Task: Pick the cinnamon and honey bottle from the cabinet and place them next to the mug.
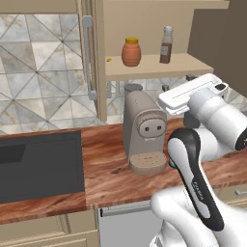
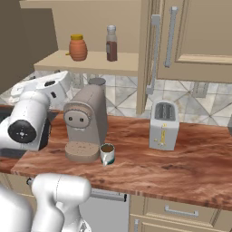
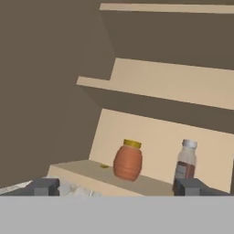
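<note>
The honey bottle [image 1: 130,52] [image 2: 78,47] [image 3: 128,160], a squat orange jar with a yellow lid, stands on the shelf of the open tan cabinet [image 1: 185,61] [image 2: 50,61]. About a hand's width to its right stands the cinnamon [image 1: 166,45] [image 2: 111,43] [image 3: 186,163], slim with a grey cap. My gripper [image 3: 118,188] is open with nothing between its fingers. It hangs short of the shelf's front edge, slightly below it, and faces both bottles. The white mug [image 2: 107,153] with dark liquid sits on the counter beside the coffee machine's base.
A beige coffee machine [image 1: 143,132] [image 2: 86,122] stands on the wooden counter directly under the shelf. A white toaster [image 2: 163,124] is to its right. The open cabinet door with its long grey handle [image 1: 87,58] [image 2: 155,54] borders the shelf. A black cooktop [image 1: 38,166] lies at the left.
</note>
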You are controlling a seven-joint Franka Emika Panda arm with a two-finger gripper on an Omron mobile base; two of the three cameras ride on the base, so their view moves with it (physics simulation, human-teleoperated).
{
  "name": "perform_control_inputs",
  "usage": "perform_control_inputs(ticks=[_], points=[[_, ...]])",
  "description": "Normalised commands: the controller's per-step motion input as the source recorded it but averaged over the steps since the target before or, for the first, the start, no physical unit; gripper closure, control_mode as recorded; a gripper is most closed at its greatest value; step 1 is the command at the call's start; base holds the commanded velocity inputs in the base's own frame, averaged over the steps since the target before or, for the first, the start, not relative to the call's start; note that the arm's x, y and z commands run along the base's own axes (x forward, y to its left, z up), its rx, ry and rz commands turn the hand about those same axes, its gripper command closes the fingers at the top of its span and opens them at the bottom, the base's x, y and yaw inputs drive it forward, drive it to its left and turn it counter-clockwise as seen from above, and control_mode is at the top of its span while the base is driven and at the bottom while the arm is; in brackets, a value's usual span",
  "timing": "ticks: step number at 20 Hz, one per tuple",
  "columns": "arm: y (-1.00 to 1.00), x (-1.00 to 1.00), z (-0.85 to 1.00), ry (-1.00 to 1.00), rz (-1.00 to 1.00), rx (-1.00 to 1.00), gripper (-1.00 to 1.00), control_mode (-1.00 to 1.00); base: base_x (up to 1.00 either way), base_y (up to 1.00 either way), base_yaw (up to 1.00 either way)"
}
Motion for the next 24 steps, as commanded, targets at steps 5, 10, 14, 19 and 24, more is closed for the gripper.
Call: perform_control_inputs(ticks=[5, 10, 14, 19, 24], points=[[0.36, 0.00, 0.40, 0.00, 0.00, 0.00, -1.00, -1.00, 0.00, 0.00, 0.00], [0.01, 0.06, 0.01, 0.01, 0.00, 0.00, -1.00, -1.00, 0.00, 0.00, 0.00], [0.00, 0.59, 0.00, 0.03, 0.00, 0.01, -1.00, -1.00, 0.00, 0.00, 0.00], [0.00, 0.84, 0.00, 0.04, -0.01, 0.00, -1.00, -1.00, 0.00, 0.00, 0.00], [0.00, 0.78, 0.00, 0.05, -0.04, 0.00, -1.00, -1.00, 0.00, 0.00, 0.00]])
